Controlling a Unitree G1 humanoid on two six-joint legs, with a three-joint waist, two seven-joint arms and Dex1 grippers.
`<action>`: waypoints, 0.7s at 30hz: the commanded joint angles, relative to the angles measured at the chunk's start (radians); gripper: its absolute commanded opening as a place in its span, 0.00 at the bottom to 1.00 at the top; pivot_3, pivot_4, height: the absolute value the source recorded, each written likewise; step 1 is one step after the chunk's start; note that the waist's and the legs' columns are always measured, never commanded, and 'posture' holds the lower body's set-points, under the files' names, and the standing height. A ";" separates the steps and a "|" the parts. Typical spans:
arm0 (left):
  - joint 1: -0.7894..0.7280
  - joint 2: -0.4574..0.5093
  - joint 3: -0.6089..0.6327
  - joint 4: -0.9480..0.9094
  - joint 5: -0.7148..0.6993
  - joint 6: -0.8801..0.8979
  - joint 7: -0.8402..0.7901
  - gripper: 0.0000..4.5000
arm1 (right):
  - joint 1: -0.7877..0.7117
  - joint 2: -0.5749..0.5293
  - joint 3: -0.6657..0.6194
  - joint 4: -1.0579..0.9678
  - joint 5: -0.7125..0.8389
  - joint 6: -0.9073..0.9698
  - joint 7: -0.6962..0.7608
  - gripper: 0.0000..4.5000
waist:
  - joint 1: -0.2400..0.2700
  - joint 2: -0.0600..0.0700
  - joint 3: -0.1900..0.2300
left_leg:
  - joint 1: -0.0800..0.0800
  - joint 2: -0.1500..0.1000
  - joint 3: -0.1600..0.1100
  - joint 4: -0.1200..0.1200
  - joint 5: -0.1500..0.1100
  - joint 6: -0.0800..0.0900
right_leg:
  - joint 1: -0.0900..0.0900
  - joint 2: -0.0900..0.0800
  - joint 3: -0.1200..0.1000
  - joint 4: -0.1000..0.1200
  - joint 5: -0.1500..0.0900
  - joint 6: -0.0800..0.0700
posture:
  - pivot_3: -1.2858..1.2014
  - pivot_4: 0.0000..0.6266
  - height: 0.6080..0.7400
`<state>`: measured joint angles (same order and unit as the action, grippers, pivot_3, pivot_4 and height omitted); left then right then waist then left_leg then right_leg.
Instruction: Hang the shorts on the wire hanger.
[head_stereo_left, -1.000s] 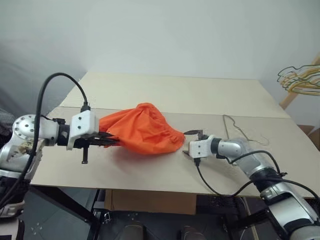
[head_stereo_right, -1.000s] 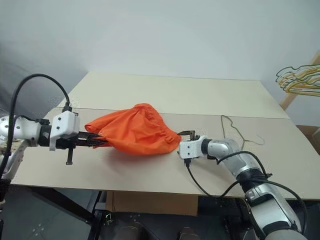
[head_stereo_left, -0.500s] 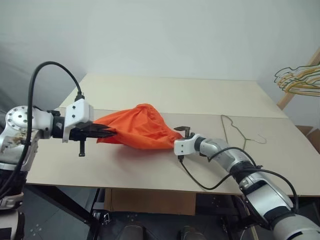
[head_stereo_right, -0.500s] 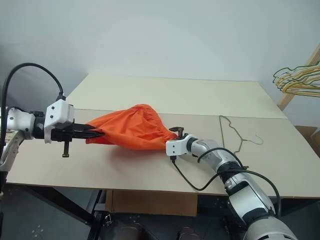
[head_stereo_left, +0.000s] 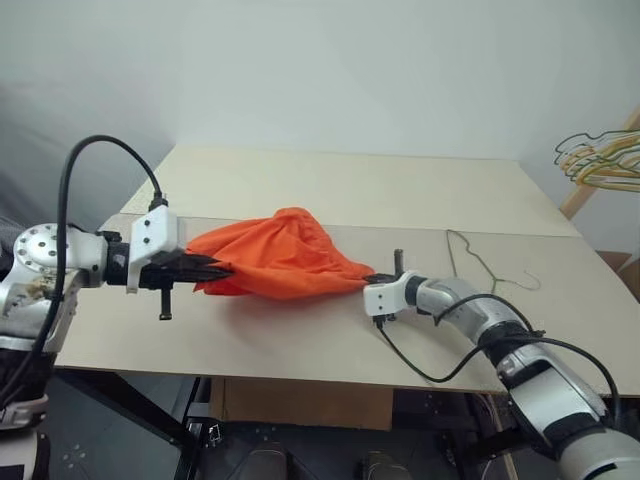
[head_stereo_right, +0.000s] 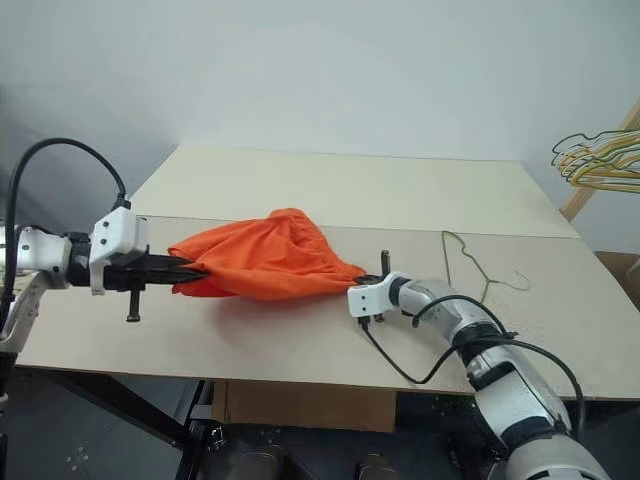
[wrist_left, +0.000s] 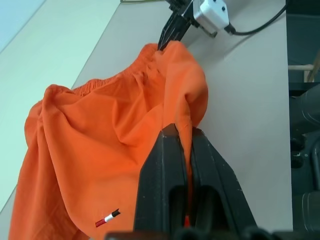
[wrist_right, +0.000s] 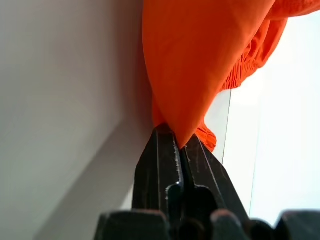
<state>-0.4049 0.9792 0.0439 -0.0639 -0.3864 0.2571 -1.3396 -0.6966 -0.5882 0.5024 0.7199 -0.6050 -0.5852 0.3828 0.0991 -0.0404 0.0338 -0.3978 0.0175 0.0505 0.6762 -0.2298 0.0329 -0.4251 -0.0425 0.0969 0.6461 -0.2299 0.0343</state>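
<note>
I hold the shorts (head_stereo_left: 280, 262) stretched over the bench (head_stereo_left: 330, 190), left end effector (head_stereo_left: 222, 268) and right end effector (head_stereo_left: 374, 279) each clamped on an edge (wire hanger (head_stereo_left: 480, 265) lies nearby).

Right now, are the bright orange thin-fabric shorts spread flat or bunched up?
Bunched. The bright orange thin-fabric shorts hang in a crumpled mound, pinched at opposite ends by the left claw and the right claw.

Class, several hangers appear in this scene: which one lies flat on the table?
The wire hanger, thin dark bare metal, lies on the table beside the right arm. The coloured hangers hang bunched at the scene's edge, off the table.
</note>
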 joint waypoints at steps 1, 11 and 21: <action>0.002 -0.017 -0.023 0.015 0.035 -0.092 -0.021 0.00 | 0.059 -0.112 -0.089 -0.199 0.089 0.003 0.095 0.00 | 0.001 0.000 0.000 | 0.000 0.000 0.000 0.000 0.000 0.000 | 0.000 0.000 0.000 0.000 0.000 0.000 | 0.61 0.00 1.00; -0.121 -0.074 -0.163 0.225 0.168 -0.384 -0.150 0.00 | 0.541 -0.539 -0.344 -0.952 0.442 0.226 0.503 0.00 | -0.007 0.001 0.000 | -0.001 0.000 -0.001 0.002 0.000 0.000 | 0.001 -0.001 0.000 -0.003 -0.003 0.005 | 0.57 0.00 1.00; -0.403 -0.200 -0.198 0.533 0.259 -0.470 -0.102 0.00 | 0.246 -0.339 -0.361 -0.882 0.590 0.484 0.528 0.00 | -0.065 -0.002 0.002 | 0.005 0.003 0.004 0.006 0.001 0.002 | 0.005 0.000 0.000 -0.003 -0.002 0.005 | 0.56 0.00 1.00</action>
<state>-0.7059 0.8118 -0.1735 0.3853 -0.1590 -0.2136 -1.5348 -0.3211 -0.9838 0.1504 -0.2657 -0.0165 -0.1439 0.9502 0.0337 -0.0420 0.0360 -0.3929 0.0209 0.0549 0.6823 -0.2277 0.0350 -0.4197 -0.0429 0.0965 0.6424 -0.2318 0.0395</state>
